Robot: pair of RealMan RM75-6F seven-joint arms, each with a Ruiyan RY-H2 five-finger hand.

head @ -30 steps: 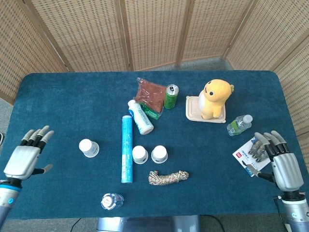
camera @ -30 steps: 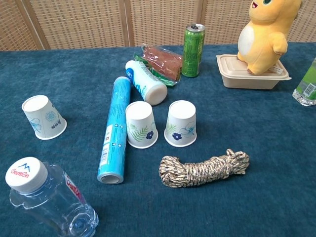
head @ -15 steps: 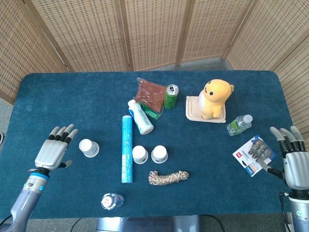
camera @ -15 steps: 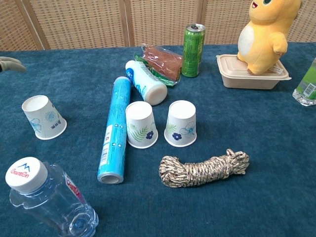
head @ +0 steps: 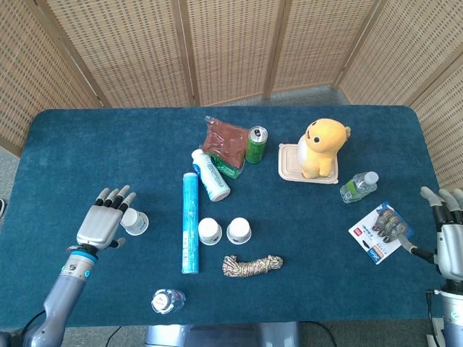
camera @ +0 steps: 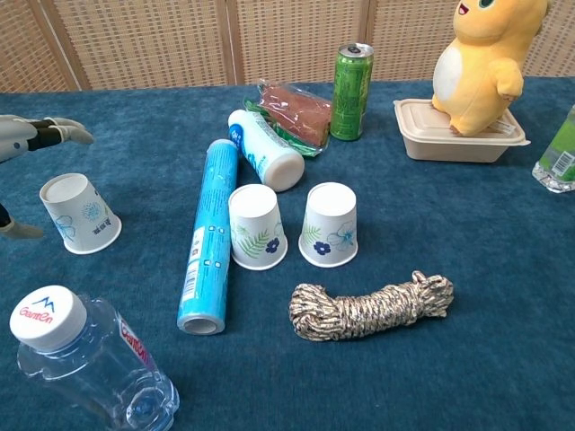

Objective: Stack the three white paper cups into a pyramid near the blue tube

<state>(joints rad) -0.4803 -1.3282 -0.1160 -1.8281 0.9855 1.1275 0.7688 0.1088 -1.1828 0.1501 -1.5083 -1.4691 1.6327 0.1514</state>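
Head view shows the left robot hand (head: pixel 105 220), fingers spread and holding nothing, just beside the lone paper cup (head: pixel 134 221), seemingly not touching, presumably to carry it toward the two upturned cups (head: pixel 223 231) just right of the blue tube (head: pixel 189 222).

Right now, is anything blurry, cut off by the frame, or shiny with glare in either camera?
Head view: sharp and evenly lit, shadows soft; the right hand is clipped by the right edge. Chest view: the water bottle near the lens is cropped at the bottom edge and shows small highlights; only part of the left hand enters at the left edge; the yellow plush is cut off at the top.
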